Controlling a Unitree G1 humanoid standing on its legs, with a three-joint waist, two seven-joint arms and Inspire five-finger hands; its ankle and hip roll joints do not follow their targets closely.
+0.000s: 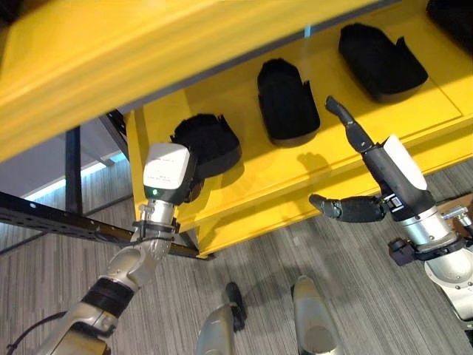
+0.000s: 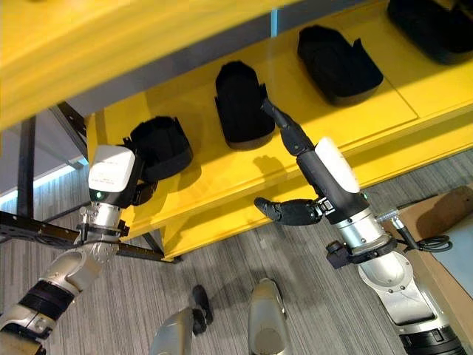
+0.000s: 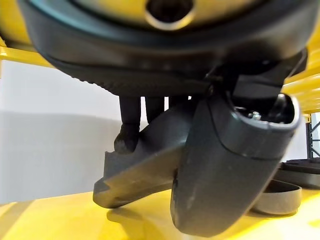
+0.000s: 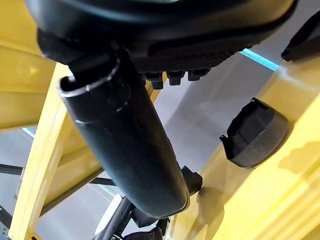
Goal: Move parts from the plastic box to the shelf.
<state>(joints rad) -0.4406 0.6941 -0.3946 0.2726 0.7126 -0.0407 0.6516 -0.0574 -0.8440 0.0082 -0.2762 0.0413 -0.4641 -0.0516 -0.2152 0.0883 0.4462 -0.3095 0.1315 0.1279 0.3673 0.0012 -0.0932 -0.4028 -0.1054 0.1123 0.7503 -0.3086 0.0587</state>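
Observation:
A black moulded part (image 1: 211, 140) is held just above the left end of the yellow shelf (image 1: 310, 170). My left hand (image 3: 220, 165) is shut on it, thumb on one side and fingers (image 3: 129, 125) on the far side; in the left wrist view the part (image 3: 140, 175) is just clear of the shelf board. Two more black parts lie further right, one in the middle (image 1: 287, 100) and one beyond it (image 1: 380, 61). My right hand (image 2: 295, 137) hangs open in front of the shelf edge beside the middle part, fingers straight, thumb (image 2: 284, 211) spread, holding nothing.
A yellow upper board (image 1: 148, 52) overhangs the shelf close above. Another black part (image 1: 452, 18) sits at the far right. A dark steel rack frame (image 1: 70, 170) stands left of the shelf. A brown box edge (image 2: 443, 214) lies at the right, on grey carpet.

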